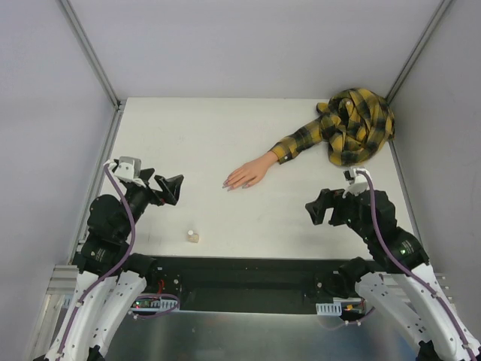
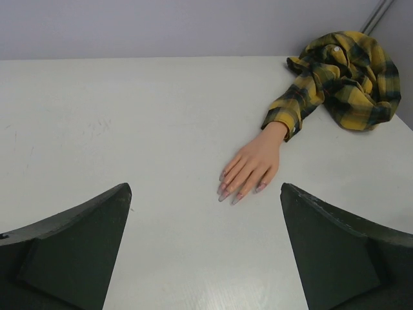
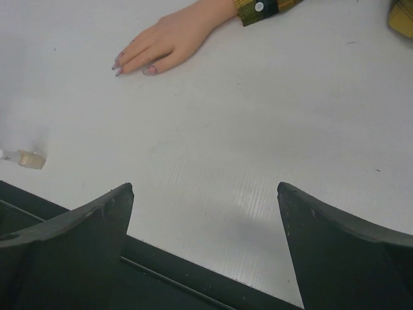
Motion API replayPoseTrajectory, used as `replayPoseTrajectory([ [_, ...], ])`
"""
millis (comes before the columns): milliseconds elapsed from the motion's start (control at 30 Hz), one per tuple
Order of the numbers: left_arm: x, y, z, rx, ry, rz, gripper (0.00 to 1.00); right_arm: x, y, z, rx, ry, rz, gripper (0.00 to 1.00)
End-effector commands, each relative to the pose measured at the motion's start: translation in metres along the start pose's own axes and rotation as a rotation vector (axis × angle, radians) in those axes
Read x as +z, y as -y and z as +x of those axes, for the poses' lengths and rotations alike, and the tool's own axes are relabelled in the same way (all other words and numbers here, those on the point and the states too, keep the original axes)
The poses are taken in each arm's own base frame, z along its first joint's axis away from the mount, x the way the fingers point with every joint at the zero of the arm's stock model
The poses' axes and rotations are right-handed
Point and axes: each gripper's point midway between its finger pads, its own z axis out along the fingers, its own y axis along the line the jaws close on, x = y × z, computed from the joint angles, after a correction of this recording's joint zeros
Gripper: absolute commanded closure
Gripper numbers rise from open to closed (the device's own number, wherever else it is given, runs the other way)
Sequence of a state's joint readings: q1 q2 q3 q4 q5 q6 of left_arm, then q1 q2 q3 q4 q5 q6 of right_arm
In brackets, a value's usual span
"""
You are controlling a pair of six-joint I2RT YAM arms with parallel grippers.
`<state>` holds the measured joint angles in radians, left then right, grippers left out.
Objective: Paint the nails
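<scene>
White tabletop (image 1: 225, 135) bounded by grey walls is seen in the top view. The mannequin hand (image 1: 252, 173) is laid palm down near the centre, its nails (image 1: 228, 185) pointed toward the near left. The plaid sleeve (image 1: 353, 124) is bunched at the far right corner. A small beige bottle (image 1: 193, 237) is located near the front edge. The left gripper (image 1: 173, 189) and right gripper (image 1: 316, 210) are held wide apart, with nothing grasped.

In the left wrist view, the nails (image 2: 227, 192) are seen ahead, well apart from the fingers.

In the right wrist view, the nails (image 3: 119, 66) are seen at the far left.

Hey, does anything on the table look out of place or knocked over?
The small beige bottle at the front of the table appears to lie on its side. The plaid sleeve is bunched in a heap at the far right corner.
</scene>
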<state>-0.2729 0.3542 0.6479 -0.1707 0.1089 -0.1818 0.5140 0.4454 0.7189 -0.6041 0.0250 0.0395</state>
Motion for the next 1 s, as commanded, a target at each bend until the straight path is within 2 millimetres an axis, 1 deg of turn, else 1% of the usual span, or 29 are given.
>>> replayPoseTrajectory([
  [0,0.001,-0.018,-0.005,-0.003,0.022,-0.102,0.01,-0.005,0.007,-0.012,-0.046,-0.039,0.07,0.04],
  [100,-0.001,-0.03,-0.004,-0.017,0.021,-0.171,0.01,0.005,-0.01,-0.014,-0.055,-0.068,0.0,0.04],
  [133,-0.002,-0.033,-0.006,-0.022,0.027,-0.189,0.01,0.011,-0.021,-0.02,-0.059,-0.056,-0.045,0.04],
  [167,-0.004,-0.039,-0.006,-0.026,0.033,-0.22,0.01,0.014,-0.03,-0.019,-0.072,-0.059,-0.075,0.04],
  [200,-0.005,-0.042,-0.006,-0.038,0.036,-0.24,0.01,0.018,-0.035,-0.02,-0.082,-0.063,-0.084,0.04],
  [233,-0.008,-0.046,-0.007,-0.046,0.049,-0.266,0.01,0.022,-0.04,-0.029,-0.099,-0.05,-0.074,0.04],
  [267,-0.011,-0.058,-0.008,-0.056,0.062,-0.333,0.01,0.033,-0.054,-0.02,-0.145,-0.108,-0.097,0.04],
  [300,-0.013,-0.063,-0.008,-0.069,0.072,-0.363,0.01,0.04,-0.062,-0.017,-0.173,-0.134,-0.096,0.04],
  [333,-0.016,-0.068,-0.01,-0.072,0.088,-0.395,0.01,0.047,-0.066,-0.023,-0.201,-0.118,-0.063,0.04],
  [367,-0.019,-0.073,-0.009,-0.076,0.095,-0.422,0.01,0.056,-0.089,-0.017,-0.253,-0.152,-0.094,0.04],
  [400,-0.024,-0.082,-0.01,-0.085,0.112,-0.476,0.01,0.061,-0.102,-0.019,-0.272,-0.149,-0.103,0.04],
  [433,-0.027,-0.085,-0.012,-0.088,0.127,-0.498,0.01,0.068,-0.114,-0.024,-0.286,-0.129,-0.107,0.04],
  [467,-0.031,-0.088,-0.012,-0.095,0.137,-0.519,0.01,0.078,-0.141,-0.018,-0.324,-0.153,-0.139,0.04],
  [500,-0.035,-0.095,-0.013,-0.099,0.154,-0.564,0.01,0.082,-0.154,-0.018,-0.367,-0.15,-0.159,0.04],
  [533,-0.04,-0.098,-0.015,-0.104,0.168,-0.582,0.01,0.09,-0.17,-0.016,-0.386,-0.153,-0.181,0.04],
  [567,-0.044,-0.101,-0.016,-0.11,0.181,-0.606,0.01,0.087,-0.198,-0.025,-0.396,-0.133,-0.234,0.04],
  [600,-0.047,-0.104,-0.017,-0.116,0.194,-0.624,0.01,0.105,-0.21,-0.005,-0.434,-0.185,-0.228,0.04],
  [633,-0.054,-0.108,-0.02,-0.122,0.221,-0.655,0.01,0.109,-0.226,-0.004,-0.449,-0.18,-0.255,0.04],
  [667,-0.058,-0.11,-0.02,-0.125,0.233,-0.668,0.01,0.11,-0.244,0.003,-0.465,-0.187,-0.288,0.04],
  [700,-0.06,-0.111,-0.021,-0.13,0.246,-0.678,0.01,0.114,-0.265,-0.002,-0.462,-0.175,-0.317,0.04],
  [733,-0.066,-0.113,-0.023,-0.134,0.267,-0.694,0.01,0.129,-0.276,0.019,-0.478,-0.22,-0.322,0.03],
  [767,-0.067,-0.114,-0.023,-0.135,0.275,-0.697,0.01,0.132,-0.288,0.029,-0.492,-0.238,-0.336,0.02],
  [800,-0.069,-0.115,-0.023,-0.135,0.282,-0.703,0.01,0.134,-0.302,0.024,-0.485,-0.225,-0.353,0.01],
  [833,-0.072,-0.114,-0.025,-0.138,0.296,-0.702,0.01,0.145,-0.308,0.041,-0.506,-0.249,-0.347,0.03],
  [867,-0.073,-0.115,-0.025,-0.139,0.3,-0.703,0.01,0.146,-0.317,0.047,-0.516,-0.245,-0.361,0.05],
  [900,-0.073,-0.114,-0.024,-0.139,0.299,-0.702,0.01,0.149,-0.322,0.05,-0.519,-0.244,-0.365,0.12],
  [933,-0.073,-0.114,-0.024,-0.137,0.298,-0.7,0.01,0.156,-0.328,0.061,-0.532,-0.264,-0.376,0.17],
  [967,-0.072,-0.113,-0.025,-0.137,0.297,-0.691,0.01,0.158,-0.33,0.067,-0.534,-0.281,-0.381,0.2],
])
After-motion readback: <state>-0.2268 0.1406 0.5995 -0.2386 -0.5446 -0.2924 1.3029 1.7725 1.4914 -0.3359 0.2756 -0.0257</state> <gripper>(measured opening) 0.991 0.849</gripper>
